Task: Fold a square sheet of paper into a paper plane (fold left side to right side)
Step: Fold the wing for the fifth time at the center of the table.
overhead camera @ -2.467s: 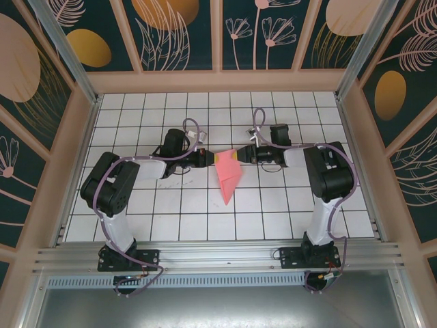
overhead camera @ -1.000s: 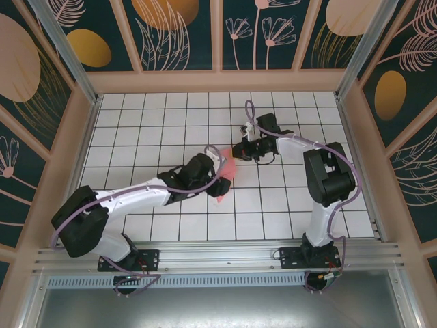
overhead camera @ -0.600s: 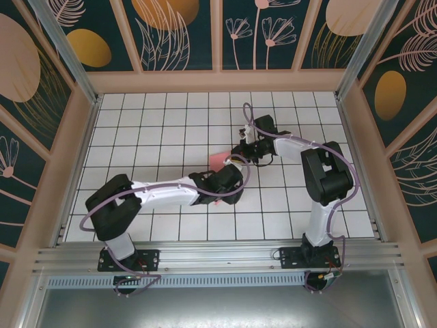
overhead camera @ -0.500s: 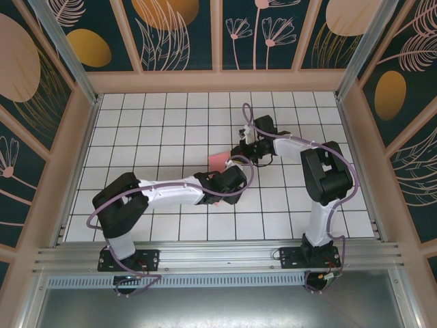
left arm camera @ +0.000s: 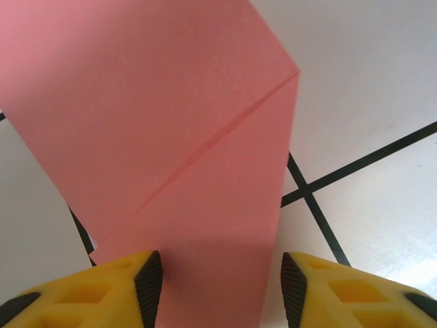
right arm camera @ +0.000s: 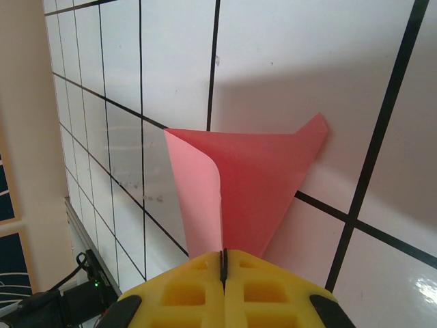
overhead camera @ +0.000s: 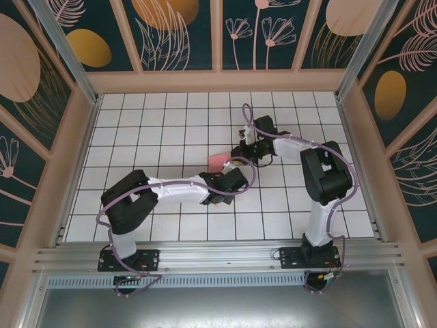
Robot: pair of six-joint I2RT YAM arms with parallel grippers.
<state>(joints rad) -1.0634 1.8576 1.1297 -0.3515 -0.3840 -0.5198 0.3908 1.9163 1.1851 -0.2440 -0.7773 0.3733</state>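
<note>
The right gripper [right arm camera: 223,265] is clamped tight on the folded red paper [right arm camera: 263,184] near the table's middle. The left gripper [left arm camera: 217,290] stands parted, jaws either side of that paper.

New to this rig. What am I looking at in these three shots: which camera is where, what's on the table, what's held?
A left arm and a right arm, both white and black, are bolted at the near edge of a white gridded table. The wide shot looks down from above and behind them. Each close-up comes from a wrist camera, so the yellow fingers at its bottom are that arm's own. On the table lies a thin coral-red sheet of paper, folded, with a diagonal crease. The right end effector is shut on one edge, holding it curled off the table. The left end effector is open, its fingers straddling the paper's other end without pinching.
</note>
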